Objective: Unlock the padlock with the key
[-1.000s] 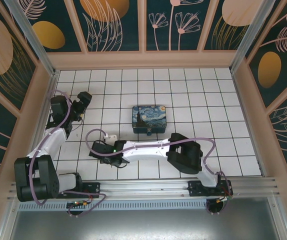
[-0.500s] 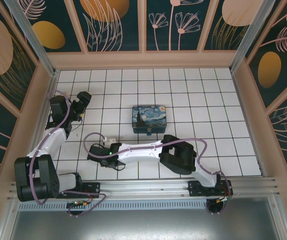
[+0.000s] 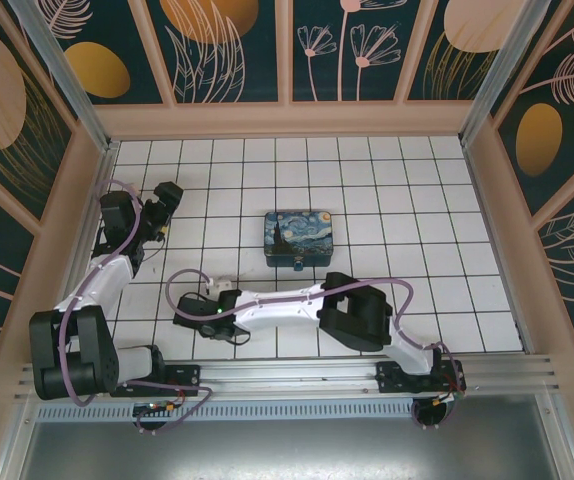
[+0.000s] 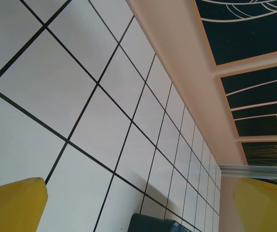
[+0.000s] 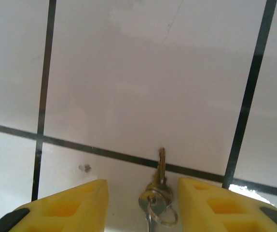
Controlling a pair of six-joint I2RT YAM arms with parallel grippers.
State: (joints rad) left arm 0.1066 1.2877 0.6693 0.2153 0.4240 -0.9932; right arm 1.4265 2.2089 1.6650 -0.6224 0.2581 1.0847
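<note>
My right pincer [image 5: 143, 183] is straddling, half-open, the key [image 5: 160, 166] lying flat on the near-left desk [image 5: 143, 72]; thin, light, slippery metal, so I am aiming for its round head.

R end effector [image 5: 141, 193] shifted left, narrowing round key [image 5: 161, 166].

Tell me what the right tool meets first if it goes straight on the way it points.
Most likely the key, lying on the tiled floor between the open fingers of the right tool. Depth is unclear; the fingertips may touch tile first.
</note>
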